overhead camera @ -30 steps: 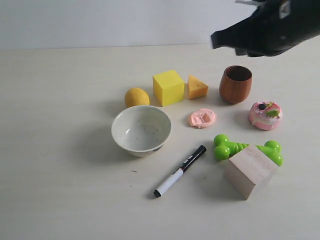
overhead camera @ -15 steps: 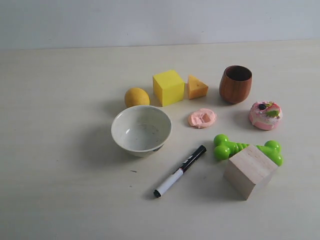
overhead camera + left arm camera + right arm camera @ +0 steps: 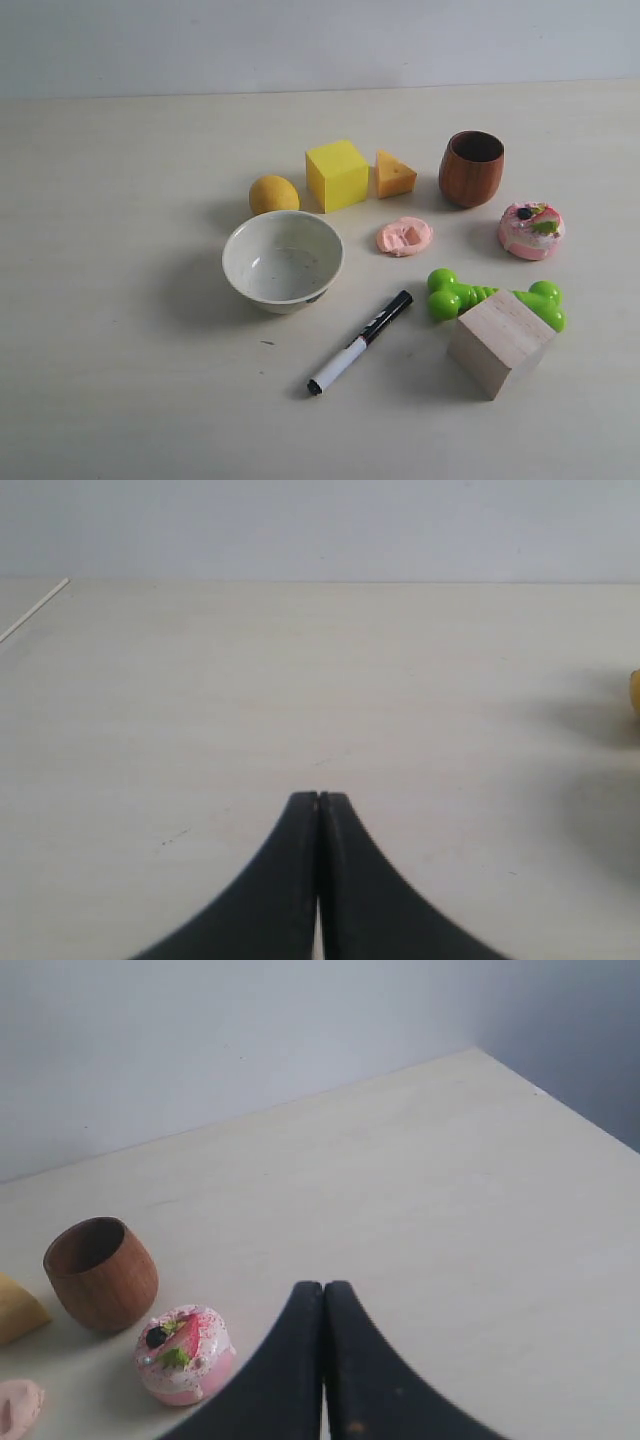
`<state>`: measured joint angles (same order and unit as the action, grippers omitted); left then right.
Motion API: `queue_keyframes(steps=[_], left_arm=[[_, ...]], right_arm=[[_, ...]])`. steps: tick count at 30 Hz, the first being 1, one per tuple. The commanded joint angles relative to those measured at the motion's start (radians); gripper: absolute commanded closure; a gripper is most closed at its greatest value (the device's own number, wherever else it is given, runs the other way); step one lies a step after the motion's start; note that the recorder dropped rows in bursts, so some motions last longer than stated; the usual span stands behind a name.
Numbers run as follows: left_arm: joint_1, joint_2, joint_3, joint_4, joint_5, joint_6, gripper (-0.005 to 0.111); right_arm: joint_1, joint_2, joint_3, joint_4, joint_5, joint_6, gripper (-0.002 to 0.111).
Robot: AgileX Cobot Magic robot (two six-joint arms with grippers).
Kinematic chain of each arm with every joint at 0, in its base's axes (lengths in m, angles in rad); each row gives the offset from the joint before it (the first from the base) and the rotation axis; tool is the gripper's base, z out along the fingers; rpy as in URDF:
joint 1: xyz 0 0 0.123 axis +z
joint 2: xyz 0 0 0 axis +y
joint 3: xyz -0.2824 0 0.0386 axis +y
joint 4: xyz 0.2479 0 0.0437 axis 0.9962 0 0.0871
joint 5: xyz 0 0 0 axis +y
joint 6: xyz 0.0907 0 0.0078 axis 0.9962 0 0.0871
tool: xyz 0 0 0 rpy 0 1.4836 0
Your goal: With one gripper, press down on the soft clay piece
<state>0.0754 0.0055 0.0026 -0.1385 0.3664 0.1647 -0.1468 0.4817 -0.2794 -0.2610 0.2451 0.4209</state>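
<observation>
In the exterior view, the clay piece (image 3: 405, 237) lies dented on the table (image 3: 120, 380), between the bowl (image 3: 283, 260) and the donut (image 3: 532, 231), near the cheese wedge (image 3: 395, 174). A wooden block (image 3: 500, 342) hides part of the green toy (image 3: 455, 298).

In the left wrist view, my left claw (image 3: 318, 802) is clenched on nothing, and a yellow thing (image 3: 636, 692) is cut off at the frame edge.

In the right wrist view, my right claw (image 3: 323, 1290) is clenched too, holding nothing. The clay piece is only a sliver at the frame edge, beside the donut and wooden cup (image 3: 101, 1273).

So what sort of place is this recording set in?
Probably a robot test bench, not a home: a plain pale table against a blank wall, unrelated props laid out (yellow block, toy donut, soft clay piece), plus the shut left hand and right hand in the wrist views.
</observation>
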Motion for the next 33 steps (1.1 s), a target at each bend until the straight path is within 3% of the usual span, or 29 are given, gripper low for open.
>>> queue_keyframes(steps=[1,10,18,25,33], left_arm=[[-0.005,-0.005,-0.003,-0.002,-0.009,-0.006,0.107],[-0.005,-0.005,-0.003,-0.002,-0.009,-0.006,0.107],[-0.005,-0.005,-0.003,-0.002,-0.009,-0.006,0.107],[-0.005,-0.005,-0.003,-0.002,-0.009,-0.006,0.107],[-0.005,-0.005,-0.003,-0.002,-0.009,-0.006,0.107]], right_arm=[[-0.006,-0.005,0.033,0.0,-0.09,-0.014,0.108],[-0.006,-0.031,0.065,0.032,-0.124,-0.042,0.108],[-0.006,-0.236,0.087,0.41,0.006,-0.499,0.108],[-0.006,-0.363,0.229,0.407,-0.042,-0.477,0.108],[-0.006,-0.416,0.279,0.351,-0.038,-0.47,0.108]])
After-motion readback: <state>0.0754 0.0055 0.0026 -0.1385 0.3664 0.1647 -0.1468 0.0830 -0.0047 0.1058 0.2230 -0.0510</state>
